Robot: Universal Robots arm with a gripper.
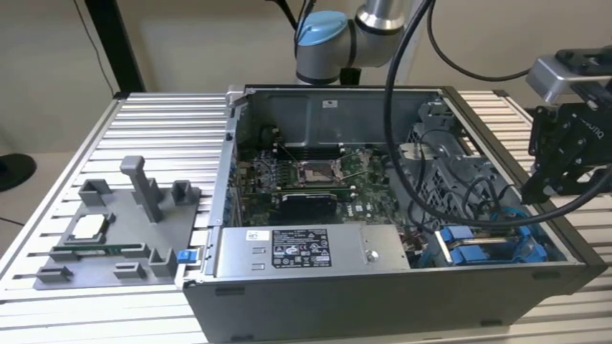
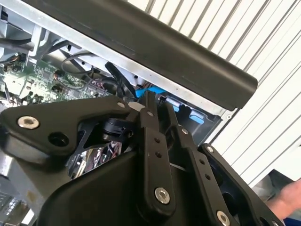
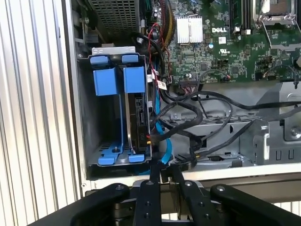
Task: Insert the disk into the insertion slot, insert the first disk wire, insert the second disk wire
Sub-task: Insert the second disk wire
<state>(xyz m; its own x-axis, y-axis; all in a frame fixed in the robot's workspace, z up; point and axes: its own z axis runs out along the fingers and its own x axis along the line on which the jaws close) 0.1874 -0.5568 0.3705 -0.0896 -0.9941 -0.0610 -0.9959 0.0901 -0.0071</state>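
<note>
Jaws nearly together near blue-framed disk (image 3: 139, 120)

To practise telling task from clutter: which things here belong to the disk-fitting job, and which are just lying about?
Job: disk, insertion slot, disk wires, end effector.
Lying about: grey fixture tray, processor chip, memory stick, power-supply box, motherboard.

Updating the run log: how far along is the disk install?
Done: the disk sits in the insertion slot, between blue rails. In hand: the gripper hovers at the case edge beside that slot. Left: wires reach the disk's edge, but I cannot tell whether both are plugged in.
</note>
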